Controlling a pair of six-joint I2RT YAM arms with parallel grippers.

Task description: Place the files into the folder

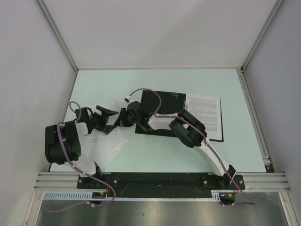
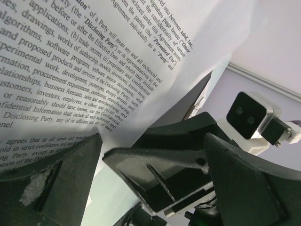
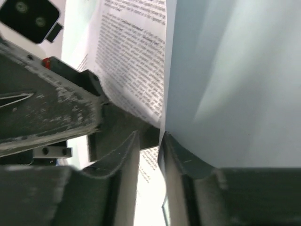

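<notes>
The left claw (image 1: 104, 115) gapes wide beside the files (image 1: 106, 142), loose sheets on the desk (image 1: 155, 150) left of the open folder (image 1: 157, 106). The right claw (image 3: 149, 141) stands narrowed around a raised sheet (image 3: 225, 84) at its edge; whether it pinches, I cannot tell.

This is a robotics lab test cell, not a lived-in room: a pale mint table (image 1: 155, 157) is boxed in by plain white panels (image 1: 160, 28) held in bare aluminium struts (image 1: 56, 35). Two black robot arms, the left arm (image 1: 63, 143) and the right arm (image 1: 188, 128), are bolted to a black base plate (image 1: 160, 180) on aluminium rails (image 1: 54, 180), with a slotted cable duct (image 1: 66, 194) and loose purple cables (image 1: 161, 100). A small two-lens camera module (image 2: 249, 115) sits on one wrist.
</notes>
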